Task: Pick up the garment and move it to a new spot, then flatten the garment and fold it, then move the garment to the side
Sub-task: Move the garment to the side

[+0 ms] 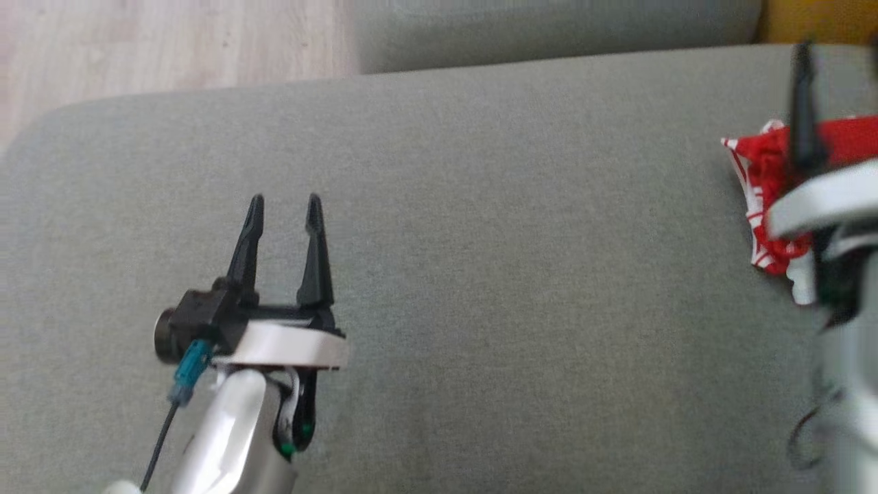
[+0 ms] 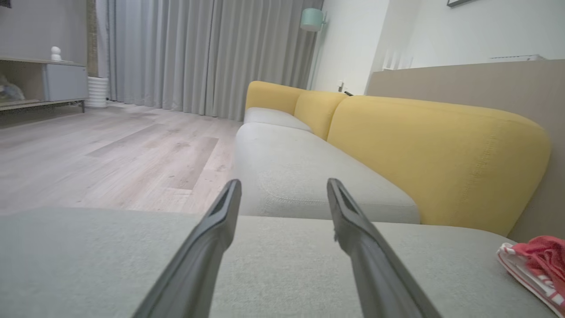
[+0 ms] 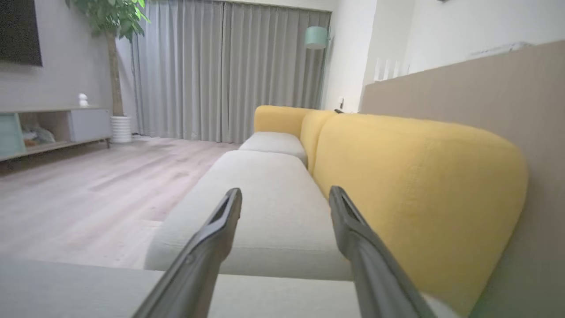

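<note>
The garment (image 1: 761, 199) is lying at the right end of the grey seat cushion (image 1: 480, 206), directly beside and partly under the right gripper (image 3: 284, 191), whose dark finger (image 1: 801, 116) and pale wrist are crossing in front of it in the head view. That gripper's jaws are standing wide apart with nothing between them. The left gripper (image 1: 285, 200) is hovering well apart from the garment over the cushion's left half, its jaws also spread wide and holding nothing. The garment is showing as a bunched red bundle with white stripes along its edges, blurred where the wrist is covering it. The yellow backrest (image 2: 441, 154) is running beside it, and the wooden floor (image 1: 171, 41), grey curtains (image 2: 198, 53), and a low cabinet (image 2: 44, 79) are lying beyond the sofa.
</note>
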